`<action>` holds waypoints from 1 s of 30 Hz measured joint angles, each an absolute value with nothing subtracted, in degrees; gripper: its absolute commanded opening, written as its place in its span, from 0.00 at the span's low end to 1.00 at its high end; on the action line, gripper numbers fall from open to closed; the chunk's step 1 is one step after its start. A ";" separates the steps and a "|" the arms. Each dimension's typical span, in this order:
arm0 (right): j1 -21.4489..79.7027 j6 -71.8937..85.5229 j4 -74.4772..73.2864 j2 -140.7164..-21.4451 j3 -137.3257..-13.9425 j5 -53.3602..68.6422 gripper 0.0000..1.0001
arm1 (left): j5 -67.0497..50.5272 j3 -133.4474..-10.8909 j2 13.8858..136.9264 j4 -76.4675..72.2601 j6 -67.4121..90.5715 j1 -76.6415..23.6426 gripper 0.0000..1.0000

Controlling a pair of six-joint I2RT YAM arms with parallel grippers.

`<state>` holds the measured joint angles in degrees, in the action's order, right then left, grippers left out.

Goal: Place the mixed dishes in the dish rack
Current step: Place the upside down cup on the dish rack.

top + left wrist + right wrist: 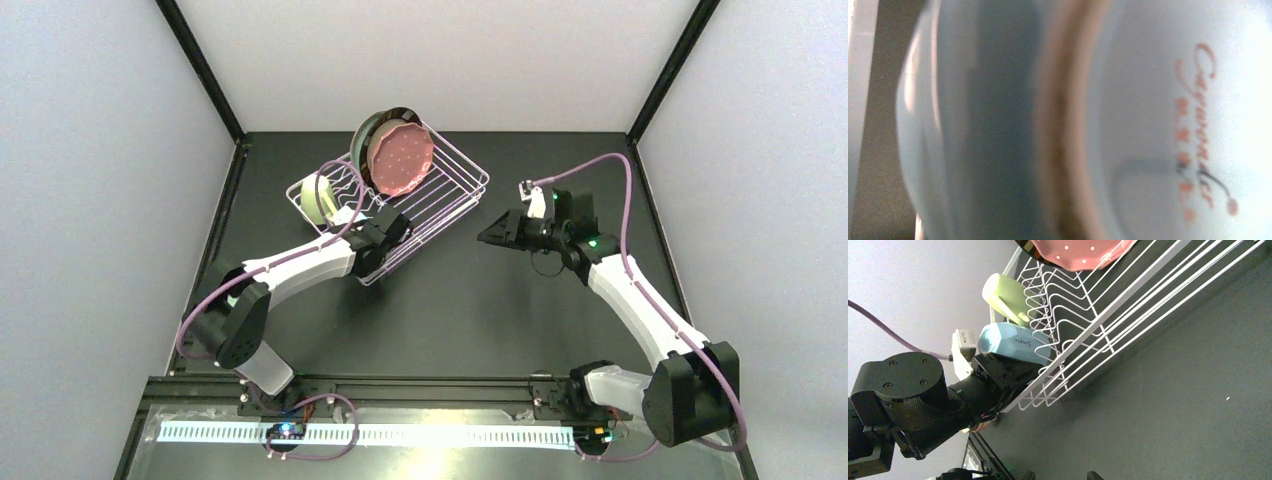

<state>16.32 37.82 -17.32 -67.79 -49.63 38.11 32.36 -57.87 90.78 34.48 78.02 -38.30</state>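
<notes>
The white wire dish rack (pixel 440 205) sits skewed on the dark desk (pixel 450 320), toward the far left of centre. 2 plates stand on edge at its far corner. The pink speckled plate (pixel 400 160) leans in front of the mint-green plate with the dark rim (pixel 368 132), which shows only as a crescent behind it. At the rack's left end is the pale green mug (pixel 318 195). In the right wrist view this mug (pixel 1007 297) lies beside the wavy divider wires (pixel 1068 315). Just below it the light blue mug (pixel 1015 342) rests on its side inside the rack, with script lettering along its wall. The left gripper (pixel 1000 371) reaches over the rack's near corner, and its dark fingers are right at the blue mug's base. I cannot tell whether the fingers are clamped on the mug or merely beside it. The left wrist view is filled, blurred, by the blue mug's underside (pixel 1148 120), with its brownish unglazed foot ring and a reddish script mark, so the fingers cannot be seen there. The right gripper (pixel 492 236) hovers over bare desk to the right of the rack, apart from it and pointing toward it. In its own view, the tips of its 2 fingers (pixel 1092 475) stand spread at the lower edge with nothing between them.
</notes>
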 measured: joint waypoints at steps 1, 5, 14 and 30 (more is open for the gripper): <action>16.32 37.85 -17.17 -67.88 -49.63 38.11 0.59 | 32.34 -57.87 90.76 34.48 78.02 -38.30 0.67; 16.32 38.00 -16.82 -68.12 -49.63 38.13 0.59 | 32.27 -57.87 90.74 34.61 78.02 -38.20 0.69; 16.32 38.09 -16.10 -68.58 -49.63 38.15 0.59 | 31.57 -57.98 89.73 35.18 77.91 -37.89 0.69; 16.32 38.46 -15.40 -69.30 -49.63 38.54 0.59 | 30.61 -58.70 88.82 37.47 77.14 -37.89 0.68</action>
